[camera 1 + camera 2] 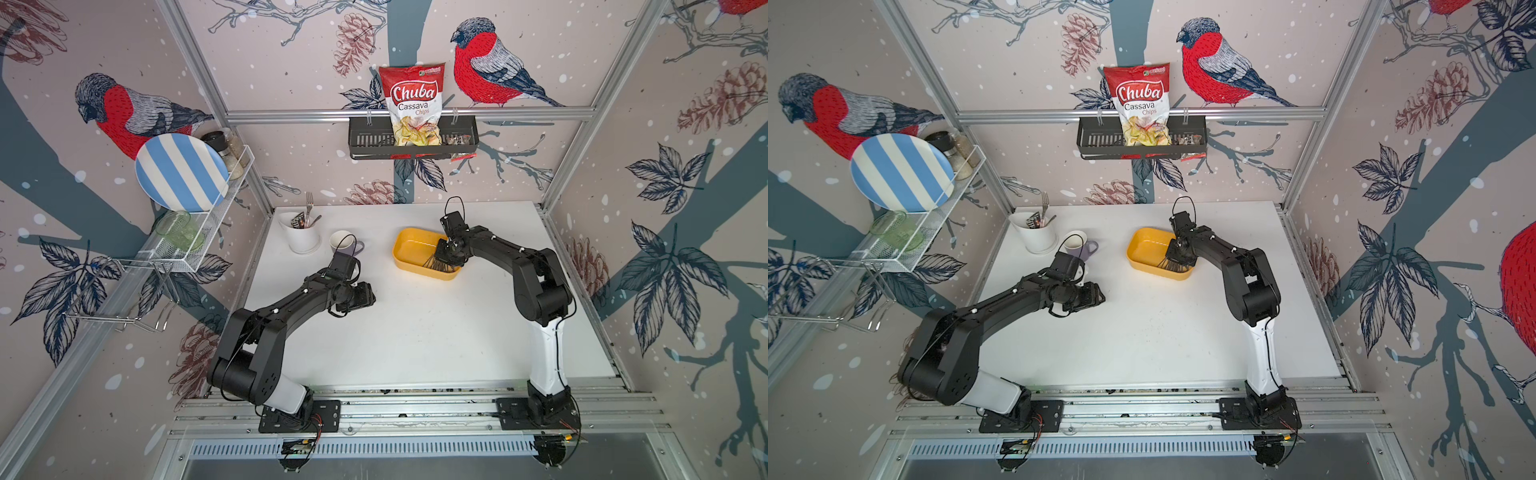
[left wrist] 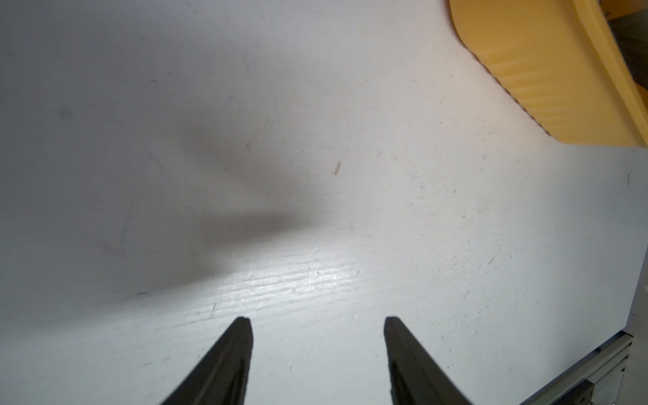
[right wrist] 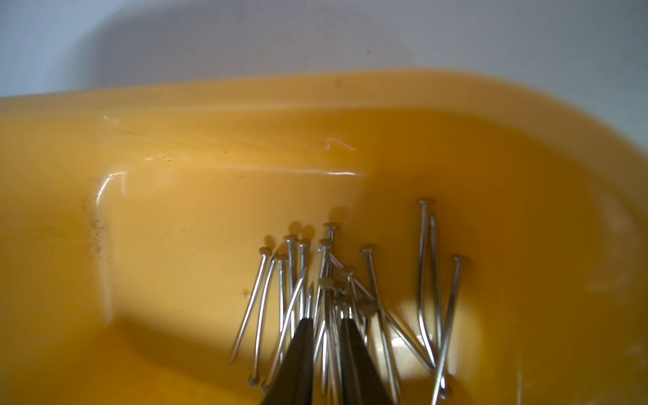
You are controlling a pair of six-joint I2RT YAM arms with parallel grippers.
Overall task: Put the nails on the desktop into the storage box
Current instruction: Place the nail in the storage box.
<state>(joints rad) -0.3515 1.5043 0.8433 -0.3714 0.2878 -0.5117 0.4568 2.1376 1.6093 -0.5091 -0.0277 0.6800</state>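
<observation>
Item: nails, thin grey metal with flat heads. We count well over a dozen, fanned across the floor of the storage box at the end nearer the right arm. Their long axes run roughly in line with the fingers above them, most heads pointing away from the wrist. A few shafts lie off to one side, touching the box wall. Container: the storage box, yellow and shallow, sits on the worktop, right of centre towards the back. Right pincer: it is lowered inside the box directly over the heap, with the jaws a narrow gap apart. Several shafts pass through that gap, and we cannot tell whether any is pinched or merely lying between the tips. Both top views show the same pincer with nails splayed beneath it. Left pincer: its jaws are well apart with nothing between them, and it hovers over bare worktop. It stands well apart from the box, on the side towards the mug and the white utensil holder. Remark: the right arm is plainly the nearer. We judge that the coming move turns on that pincer rising straight up, clear of shafts lying parallel to its fingers. We spot no loose nail on the worktop.
</observation>
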